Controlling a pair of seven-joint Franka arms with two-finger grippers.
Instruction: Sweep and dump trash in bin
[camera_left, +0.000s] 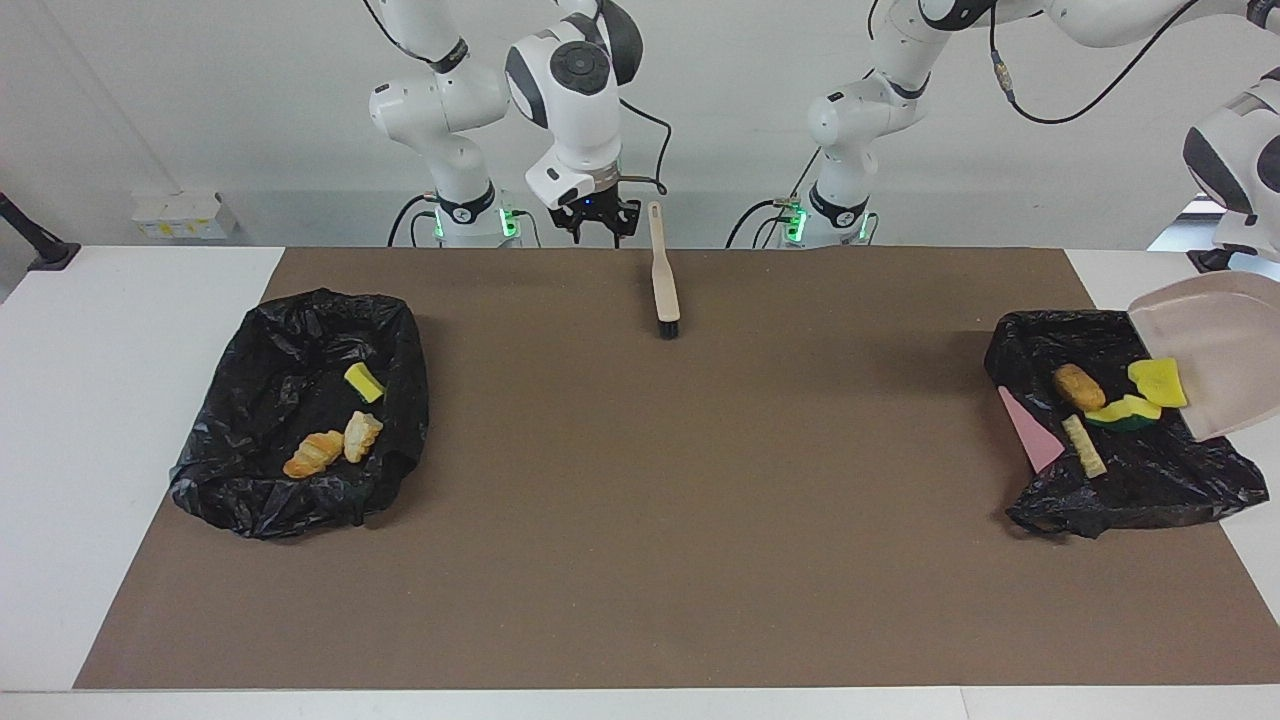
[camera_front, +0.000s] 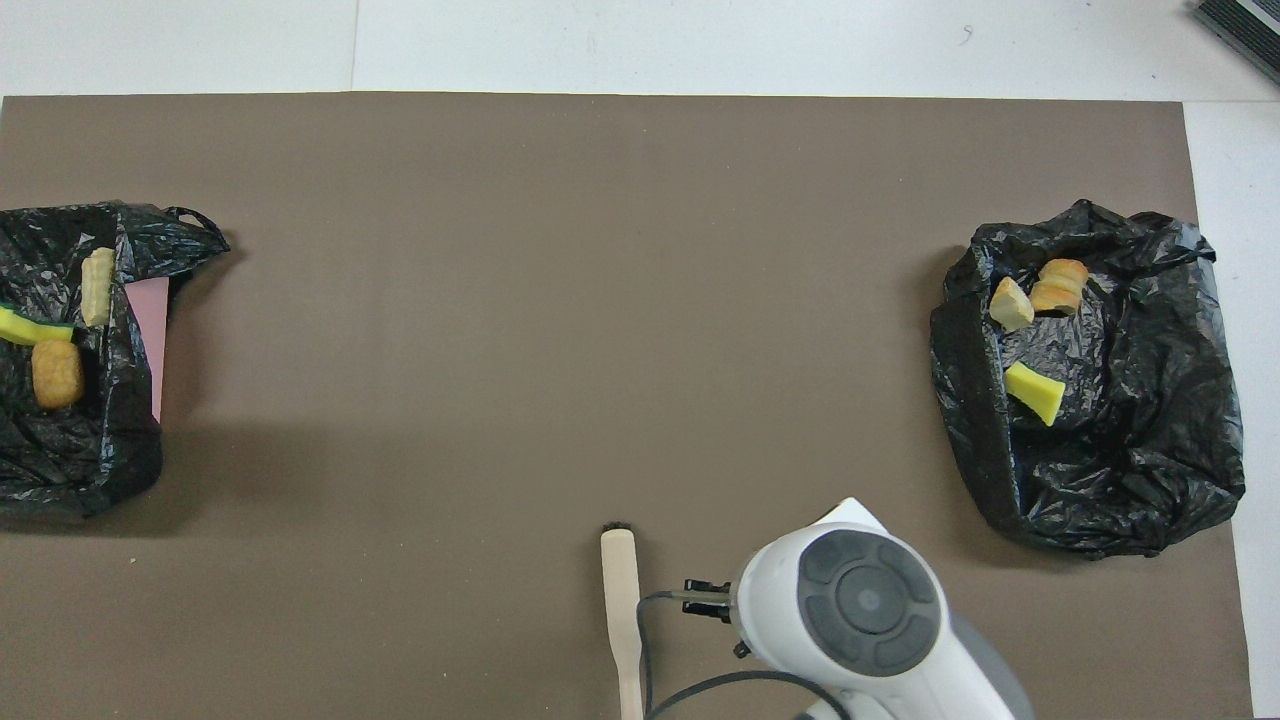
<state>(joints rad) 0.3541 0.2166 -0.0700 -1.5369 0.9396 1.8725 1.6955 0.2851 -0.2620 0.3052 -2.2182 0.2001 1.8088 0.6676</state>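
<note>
Toward the left arm's end lies a black bin bag (camera_left: 1130, 480) holding trash: a brown lump (camera_left: 1078, 386), a green-backed sponge (camera_left: 1125, 412) and a bread chunk (camera_left: 1084, 446). The pink-beige dustpan (camera_left: 1215, 350) hangs steeply tilted over this bag with a yellow sponge still at its lip, and its handle and my left gripper are out of view. My right gripper (camera_left: 597, 215) is open just beside the handle of the brush (camera_left: 664, 285), which rests on the brown mat near the robots. From overhead, the brush (camera_front: 621, 600) shows beside the right arm's wrist.
A second black bag (camera_left: 250, 490) toward the right arm's end holds a croissant (camera_left: 313, 453), a bread chunk (camera_left: 361, 435) and a yellow sponge (camera_left: 363, 382). A pink flat piece (camera_left: 1032, 430) leans on the first bag's edge. The brown mat (camera_left: 700, 520) covers the table's middle.
</note>
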